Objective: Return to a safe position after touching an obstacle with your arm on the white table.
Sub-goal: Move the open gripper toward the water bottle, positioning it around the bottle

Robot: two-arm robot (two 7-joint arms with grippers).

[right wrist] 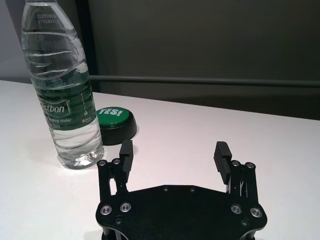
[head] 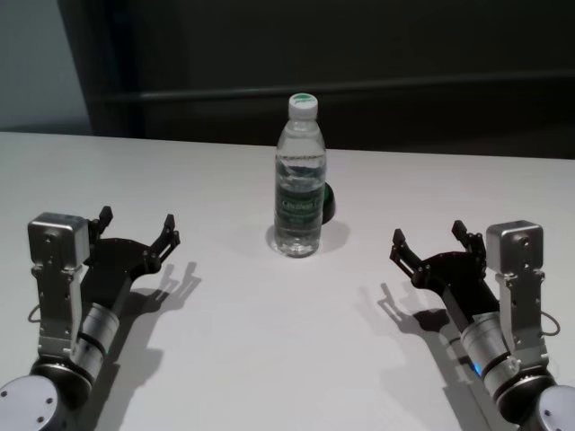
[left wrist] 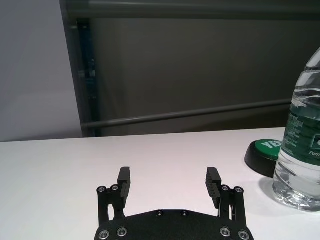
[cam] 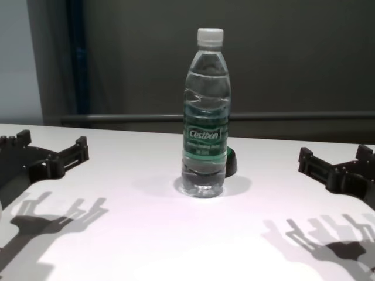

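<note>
A tall clear ribbed plastic water bottle (head: pixel 299 178) with a white screw cap and green label stands upright mid-way across the smooth, broad white table (head: pixel 269 359), a small round green-topped black puck (right wrist: pixel 116 122) just behind it. The left pincer (head: pixel 139 228) and right pincer (head: pixel 429 238), both matte black, hover apart from the bottle on either side, fingers spread and empty.

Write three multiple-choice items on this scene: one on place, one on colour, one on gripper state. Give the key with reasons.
1. Where is the green button?
A. behind the bottle
B. at the table's near edge
C. under the left gripper

2. The bottle's cap is
A. blue
B. white
C. red

3. The right gripper is
A. shut on the bottle
B. shut, empty
C. open, empty

Key: 1 A, it peeks out behind the bottle's base. 2 B, plainly white in the chest view. 3 C, fingers spread, nothing between.
</note>
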